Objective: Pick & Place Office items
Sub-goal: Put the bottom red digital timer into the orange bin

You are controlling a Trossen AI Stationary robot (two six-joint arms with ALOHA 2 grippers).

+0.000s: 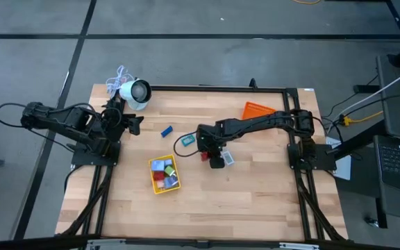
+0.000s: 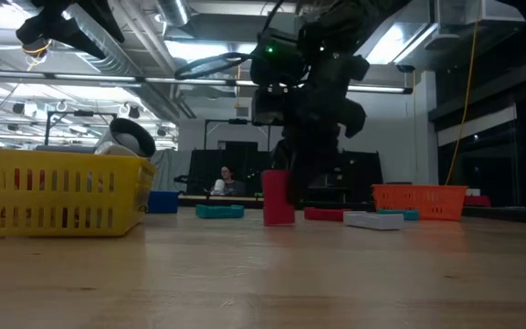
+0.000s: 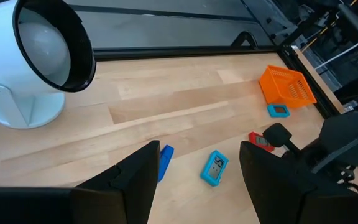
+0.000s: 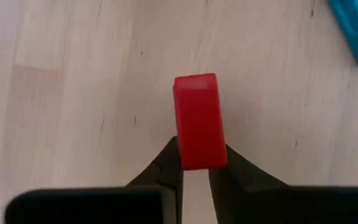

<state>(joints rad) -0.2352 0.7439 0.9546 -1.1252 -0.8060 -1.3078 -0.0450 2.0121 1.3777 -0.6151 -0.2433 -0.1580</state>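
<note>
Room: grey floor with dark seams around the table in the high view; the low view looks past the table into a hall with ceiling pipes, strip lights and a person [image 2: 226, 180] far behind.
Surface: pale wooden table [image 1: 255, 201] made of planks, framed by dark rails.
Writing: none can be read; the blue clock-like piece [image 3: 214, 168] shows dark digits on a small screen, too small to make out.
Right gripper [image 4: 196, 167]: reaches toward the table's middle, its two fingers closed on the sides of a red block [image 4: 197, 119], which stands upright on the wood in the low view.
Left gripper [image 3: 194, 177]: waits at the table's left edge near the white round device [image 1: 135, 94], fingers spread apart and holding nothing.
Yellow tray [image 1: 164, 174]: sits left of the right gripper, holding several small pieces in red, blue, green and light shades.
Orange tray [image 1: 258, 110]: lies near the table's far right, beside the right arm.
Loose items: a dark blue piece [image 1: 166, 130] lies between the white device and the yellow tray; a teal piece [image 1: 189, 141] lies just left of the right gripper; a light piece [image 1: 228, 159] lies just right of it.
</note>
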